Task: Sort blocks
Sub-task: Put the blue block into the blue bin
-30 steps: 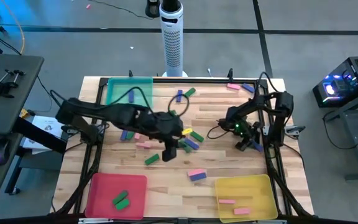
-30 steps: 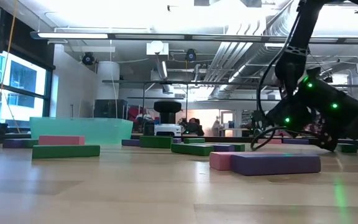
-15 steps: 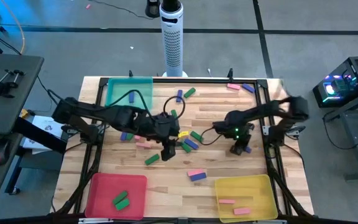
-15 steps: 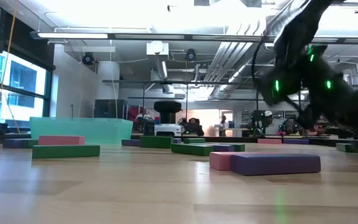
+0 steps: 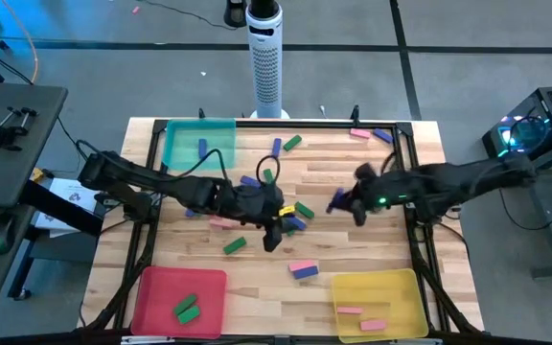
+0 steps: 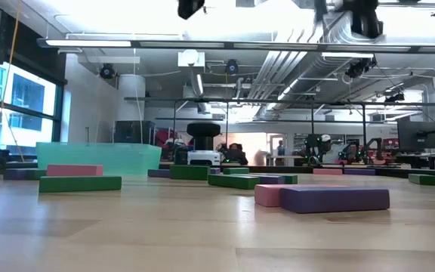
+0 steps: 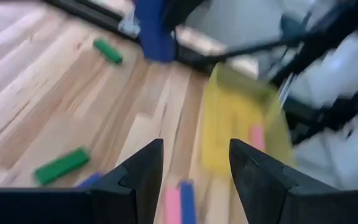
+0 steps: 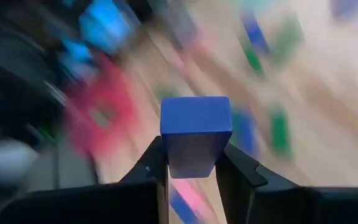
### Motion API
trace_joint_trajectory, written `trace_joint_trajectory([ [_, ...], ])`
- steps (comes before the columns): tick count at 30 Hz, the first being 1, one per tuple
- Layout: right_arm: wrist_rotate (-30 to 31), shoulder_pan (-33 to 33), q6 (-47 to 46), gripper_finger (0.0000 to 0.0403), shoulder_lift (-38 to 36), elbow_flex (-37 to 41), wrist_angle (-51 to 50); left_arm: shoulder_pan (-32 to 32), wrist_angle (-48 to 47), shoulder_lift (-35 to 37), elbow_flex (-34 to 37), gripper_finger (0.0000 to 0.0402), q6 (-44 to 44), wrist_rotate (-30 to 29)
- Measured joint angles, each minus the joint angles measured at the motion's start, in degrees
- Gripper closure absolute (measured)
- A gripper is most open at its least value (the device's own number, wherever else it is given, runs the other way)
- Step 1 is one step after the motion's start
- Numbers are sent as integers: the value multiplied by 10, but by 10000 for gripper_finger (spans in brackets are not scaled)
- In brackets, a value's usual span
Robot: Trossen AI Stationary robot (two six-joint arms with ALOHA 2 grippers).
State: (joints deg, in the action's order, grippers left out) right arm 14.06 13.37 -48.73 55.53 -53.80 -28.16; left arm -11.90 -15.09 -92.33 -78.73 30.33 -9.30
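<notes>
Right pincer (image 8: 191,163): closed narrow on a blue block (image 8: 195,135), held end-on between the two fingers, square face toward the wrist camera. In the high view it sits right of centre (image 5: 345,203), the arm reaching in from the right edge, the block a small blue spot at its tip.

Left pincer (image 7: 194,165): fingers apart with a clear gap, nothing between them. In the high view it sits at centre (image 5: 274,233), over a cluster of blocks.

Blocks, small bars in blue, green and pink:
- Centre cluster (image 5: 295,216): blue, green and pink mixed, around the left pincer.
- Pink-and-blue pair (image 5: 302,268), touching side by side, lower centre. In the low view they lie in the foreground at right (image 6: 323,198).
- Green bar (image 5: 234,245), alone, left of the left pincer.
- Green and blue bars (image 5: 284,146), upper centre.
- Pink and blue bars (image 5: 372,134), upper right of the tabletop (image 5: 353,259).

Trays:
- Teal tray (image 5: 175,144), upper left; one blue bar inside.
- Red tray (image 5: 151,292), lower left; two green bars (image 5: 187,308) inside.
- Yellow tray (image 5: 396,287), lower right; two pink bars (image 5: 360,317) inside.
</notes>
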Motion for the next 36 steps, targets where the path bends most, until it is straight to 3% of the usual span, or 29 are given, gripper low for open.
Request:
trace_joint_trajectory([
  [5, 123, 59, 102, 341, 0, -84, 82, 25, 128, 0, 20, 228, -12, 30],
  [11, 133, 84, 225, 341, 52, -183, 108, 47, 258, 0, 22, 201, -54, 92],
  [15, 121, 86, 263, 341, 91, -229, 107, 57, 285, 0, 22, 169, -65, 103],
  [20, 119, 85, 268, 341, 130, -257, 90, 56, 320, 0, 22, 146, -70, 117],
  [36, 80, 84, 172, 341, 175, -261, 23, 58, 292, 0, 22, 145, -97, 135],
])
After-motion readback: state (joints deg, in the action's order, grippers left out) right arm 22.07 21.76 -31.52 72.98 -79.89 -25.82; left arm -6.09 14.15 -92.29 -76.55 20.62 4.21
